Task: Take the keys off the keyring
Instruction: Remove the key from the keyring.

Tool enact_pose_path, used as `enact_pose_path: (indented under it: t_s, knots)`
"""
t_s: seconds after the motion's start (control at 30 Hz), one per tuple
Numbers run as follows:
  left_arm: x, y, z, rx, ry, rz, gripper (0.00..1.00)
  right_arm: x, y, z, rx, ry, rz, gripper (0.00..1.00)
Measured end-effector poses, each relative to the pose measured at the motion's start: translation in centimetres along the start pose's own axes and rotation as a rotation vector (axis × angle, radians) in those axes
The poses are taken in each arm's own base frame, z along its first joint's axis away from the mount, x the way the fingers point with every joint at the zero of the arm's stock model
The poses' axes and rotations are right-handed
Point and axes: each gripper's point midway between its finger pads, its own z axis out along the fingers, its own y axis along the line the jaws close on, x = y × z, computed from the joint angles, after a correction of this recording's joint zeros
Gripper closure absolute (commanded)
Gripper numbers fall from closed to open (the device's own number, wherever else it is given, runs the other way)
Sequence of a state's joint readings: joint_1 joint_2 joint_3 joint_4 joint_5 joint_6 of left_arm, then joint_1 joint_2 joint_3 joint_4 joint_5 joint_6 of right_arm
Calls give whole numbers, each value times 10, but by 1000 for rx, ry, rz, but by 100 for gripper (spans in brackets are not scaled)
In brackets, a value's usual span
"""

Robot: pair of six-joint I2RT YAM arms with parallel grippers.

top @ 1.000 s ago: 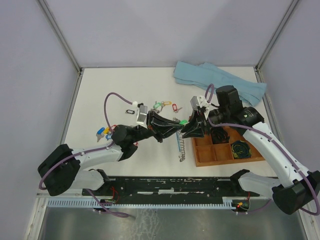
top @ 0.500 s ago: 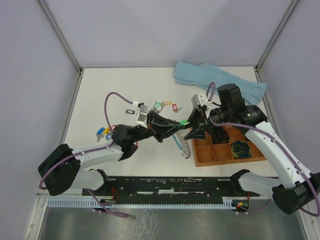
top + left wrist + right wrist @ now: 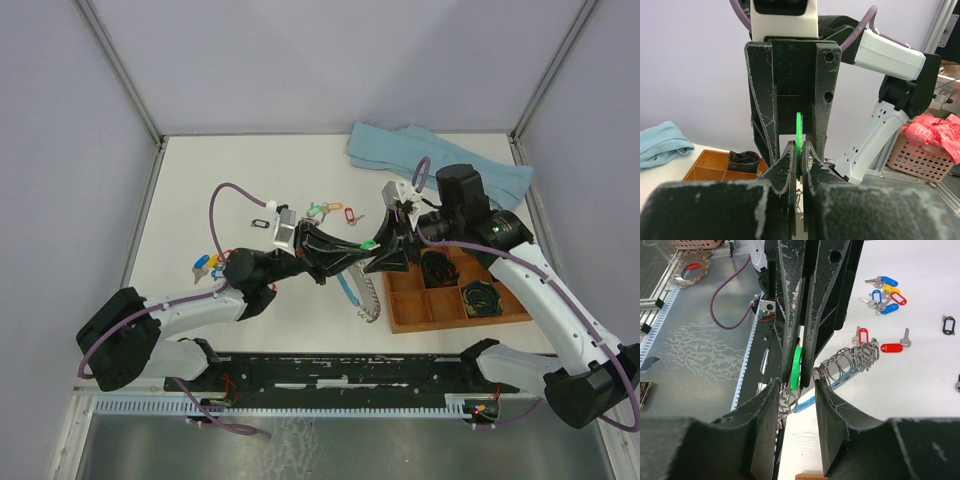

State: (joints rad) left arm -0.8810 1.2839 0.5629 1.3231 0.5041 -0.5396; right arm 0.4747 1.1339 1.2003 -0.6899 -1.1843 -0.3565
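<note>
The left gripper (image 3: 799,150) is pinched tight on one green key tag (image 3: 798,131), which it holds on edge. The right gripper (image 3: 796,386) faces it, its two fingers standing apart on either side of that tag. The keyring (image 3: 850,360) dangles just below them. Two red-tagged keys (image 3: 892,347) lie loose beyond it, and one wooden tray (image 3: 400,322) sits to the right.

Shiny coiled-metal keyring (image 3: 850,360), glossy green plastic key tag (image 3: 796,367), matt brown wooden tray (image 3: 455,322), soft blue cloth (image 3: 440,160)
</note>
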Motion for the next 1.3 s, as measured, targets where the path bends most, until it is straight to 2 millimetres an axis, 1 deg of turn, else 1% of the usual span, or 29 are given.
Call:
enact_pose_path:
  t_s: [0.17,0.37,0.53,0.67,0.77,0.9,1.07,1.17,1.3]
  knots:
    - [3,2,0,-4,6,-6,97,1,-4,2,8,-8,21,63]
    - [5,4,0,-9,8,-8,97,3,-5,3,11,-9,36,75]
    - [4,4,0,-10,5,-7,97,4,-6,3,15,-6,35,76]
    - [3,4,0,-13,3,-7,97,4,-6,2,17,-4,22,93]
    - [2,5,0,-21,-1,-7,97,4,-5,2,17,-5,15,99]
    - [0,4,-1,-23,-11,-6,97,2,-4,1,9,-14,15,100]
    - [-7,2,-8,-40,-60,-21,97,-3,-3,0,-7,-42,29,99]
    - [-10,3,-15,-65,-106,-40,97,-6,-3,0,-20,-61,44,99]
    - [-9,7,-26,-110,-145,-86,97,-6,-5,3,-31,-84,80,99]
